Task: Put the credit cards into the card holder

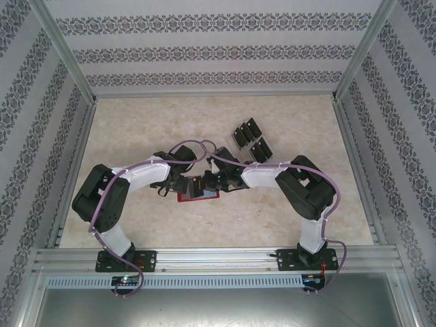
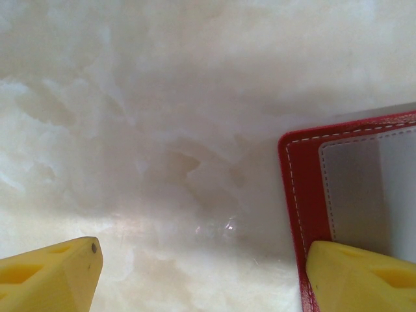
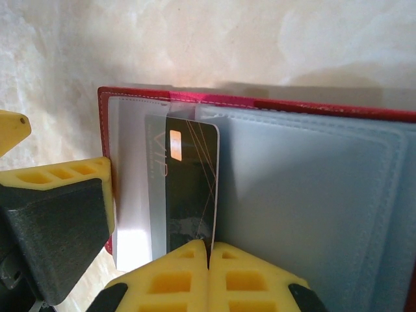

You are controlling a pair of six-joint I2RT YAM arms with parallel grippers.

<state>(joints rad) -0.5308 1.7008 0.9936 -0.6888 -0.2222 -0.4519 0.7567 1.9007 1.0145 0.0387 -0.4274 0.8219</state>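
Credit cards [image 1: 249,136], thin black rectangular plastic ones, lie in a small cluster on the pale marbled tabletop [image 2: 162,130], above and right of centre in the top view, well apart from where the two arms meet. One more black card [image 3: 192,188] sits centre left in the right wrist view. It is partly slid under a translucent pocket of the small red leather-like folding card holder [image 3: 325,208], which lies open on the tabletop at the middle of the top view. The right jaws are closed together on that card's lower edge. The left jaws stand apart with only bare tabletop between them. One yellow finger [image 2: 361,279] rests on the holder's red stitched border at the lower right of the left wrist view, likely pinning it

I judge the card light, stiff and slick, so an edge pinch suits it, though it could pivot or slip if the pocket mouth catches. The holder looks soft and light and would probably slide unless held down; its flat border is the place to press

The card shows a gold chip patch, fine gold lines and letters that seem to read VIP; any smaller print is too blurred to read
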